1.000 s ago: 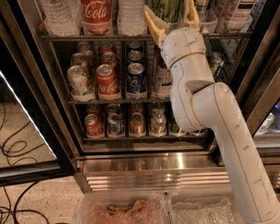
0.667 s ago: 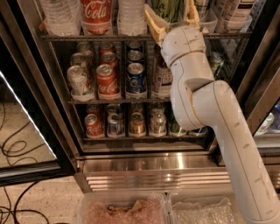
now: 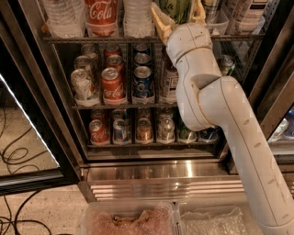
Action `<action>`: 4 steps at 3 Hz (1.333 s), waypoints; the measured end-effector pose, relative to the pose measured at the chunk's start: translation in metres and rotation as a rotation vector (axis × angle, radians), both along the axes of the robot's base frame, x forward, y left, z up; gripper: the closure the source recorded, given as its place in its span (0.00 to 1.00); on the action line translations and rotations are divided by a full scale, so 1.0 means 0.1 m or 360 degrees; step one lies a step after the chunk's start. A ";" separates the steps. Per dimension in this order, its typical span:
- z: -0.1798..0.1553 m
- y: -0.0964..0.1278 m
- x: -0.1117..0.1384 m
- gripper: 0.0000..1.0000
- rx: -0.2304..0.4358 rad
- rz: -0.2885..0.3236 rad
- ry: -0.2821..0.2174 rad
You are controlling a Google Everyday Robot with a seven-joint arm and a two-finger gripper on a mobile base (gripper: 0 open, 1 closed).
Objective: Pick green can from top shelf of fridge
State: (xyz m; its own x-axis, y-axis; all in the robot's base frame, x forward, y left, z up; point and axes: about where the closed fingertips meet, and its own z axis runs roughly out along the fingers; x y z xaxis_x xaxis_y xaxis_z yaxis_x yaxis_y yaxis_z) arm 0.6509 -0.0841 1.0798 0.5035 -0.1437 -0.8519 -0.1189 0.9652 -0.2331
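One gripper (image 3: 178,13) at one top shelf (image 3: 82,40), around one green can (image 3: 173,6); clamped or loose, cannot tell. One cola bottle (image 3: 101,16) alongside.

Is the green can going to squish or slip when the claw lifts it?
Probably not squish: the green can looks like stiff metal, though its thin walls may dent under a hard squeeze. Its smooth round side might slip or turn in the claw, which is up at the top shelf right by it.

Gripper (image 3: 178,16) around green can (image 3: 177,8) on top shelf (image 3: 92,40).
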 end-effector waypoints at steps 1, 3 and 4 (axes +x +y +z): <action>0.04 0.01 0.09 0.33 -0.0003 -0.0007 -0.0014; -0.01 -0.05 0.19 0.34 0.0002 -0.0069 -0.0008; -0.05 -0.11 0.22 0.34 0.0001 -0.0113 -0.0006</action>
